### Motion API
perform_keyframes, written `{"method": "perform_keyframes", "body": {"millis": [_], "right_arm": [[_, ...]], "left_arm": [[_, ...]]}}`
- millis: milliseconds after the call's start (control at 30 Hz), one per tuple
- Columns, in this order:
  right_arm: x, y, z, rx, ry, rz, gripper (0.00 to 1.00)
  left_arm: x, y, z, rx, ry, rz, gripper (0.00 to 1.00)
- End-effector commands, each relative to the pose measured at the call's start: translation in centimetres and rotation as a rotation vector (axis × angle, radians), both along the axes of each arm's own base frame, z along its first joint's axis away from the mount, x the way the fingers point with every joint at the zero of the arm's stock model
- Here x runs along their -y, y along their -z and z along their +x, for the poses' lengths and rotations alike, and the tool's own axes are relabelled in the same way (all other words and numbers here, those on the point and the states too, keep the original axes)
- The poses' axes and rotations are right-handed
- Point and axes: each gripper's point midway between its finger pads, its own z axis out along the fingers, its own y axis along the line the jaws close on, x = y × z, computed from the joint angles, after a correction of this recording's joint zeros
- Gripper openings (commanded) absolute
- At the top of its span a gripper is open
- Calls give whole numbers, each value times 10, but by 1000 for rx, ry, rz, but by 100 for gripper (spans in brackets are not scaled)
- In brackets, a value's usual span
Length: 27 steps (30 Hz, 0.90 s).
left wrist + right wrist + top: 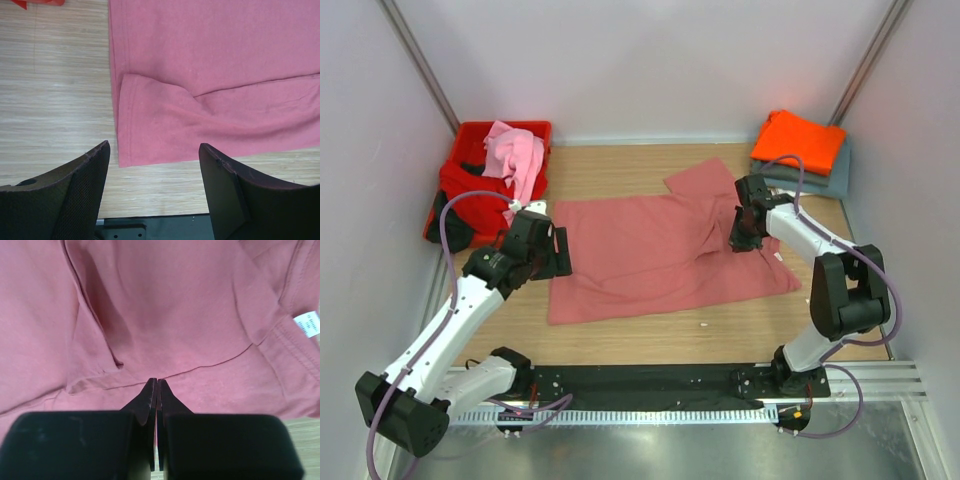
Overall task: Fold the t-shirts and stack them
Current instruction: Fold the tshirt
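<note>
A dusty salmon-pink t-shirt (650,255) lies spread on the wooden table, its right side partly folded over. My left gripper (555,250) hovers open just off the shirt's left edge. In the left wrist view the shirt's (210,60) hem corner lies between and just ahead of the open gripper (155,147). My right gripper (740,240) is down on the shirt's right part. In the right wrist view it (157,381) is shut at a fold edge of the shirt (165,305), pinching cloth. An orange shirt (798,138) lies folded on a grey-blue one (830,178).
A red plastic crate (480,135) stands at the back left with a light pink shirt (515,155) heaped in it and red and dark cloth (460,190) hanging over its front. The shirt's white label (306,322) shows at the right. Walls close in on both sides.
</note>
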Motion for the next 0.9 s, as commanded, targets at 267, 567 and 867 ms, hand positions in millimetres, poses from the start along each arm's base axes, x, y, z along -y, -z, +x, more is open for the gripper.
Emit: {"method": "perform_keyframes", "body": {"millis": [267, 567, 867], "right_arm": [[-29, 13, 21, 34, -30, 48, 1], [-62, 15, 52, 49, -56, 67, 1], [-90, 19, 71, 47, -90, 69, 1]], "left_arm": [[2, -8, 3, 39, 9, -26, 73], [1, -7, 4, 41, -1, -21, 73], [-1, -5, 3, 33, -7, -14, 73]]}}
